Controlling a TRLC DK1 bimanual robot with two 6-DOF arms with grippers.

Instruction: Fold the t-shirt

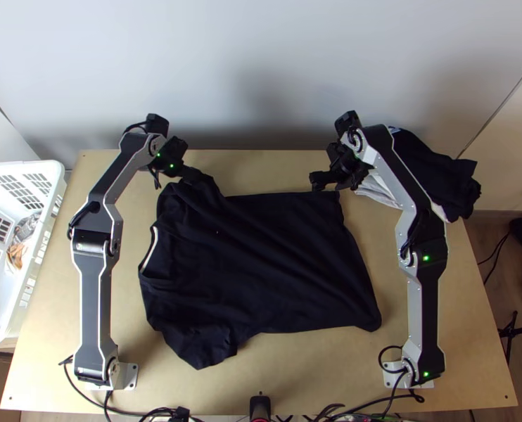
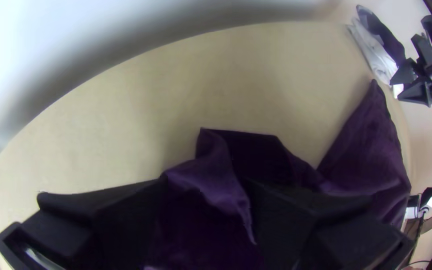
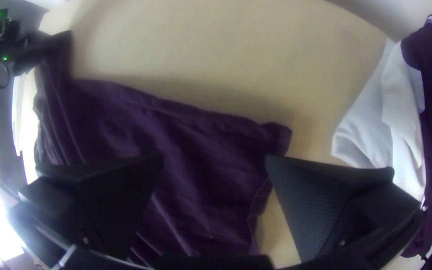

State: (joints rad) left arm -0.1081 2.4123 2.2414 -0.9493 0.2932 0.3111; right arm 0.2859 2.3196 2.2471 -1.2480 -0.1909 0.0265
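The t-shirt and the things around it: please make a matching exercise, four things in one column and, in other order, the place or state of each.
1. dark cloth t-shirt
2. white plastic basket
3. right gripper
4. dark and white cloth pile

A. fingers apart, near 1
B. table's far right corner
C. spread across the table's middle
D. table's left side

Pairs: 1-C, 2-D, 3-A, 4-B

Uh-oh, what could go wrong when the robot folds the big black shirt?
The right gripper, with its wide flat black fingers open, might miss the hem corner of the black cloth t-shirt if it closes too high. The left gripper is open around rumpled cloth, so it could pinch a crooked bunch. The heap of black and white cloth lies near the right gripper and might get snagged.
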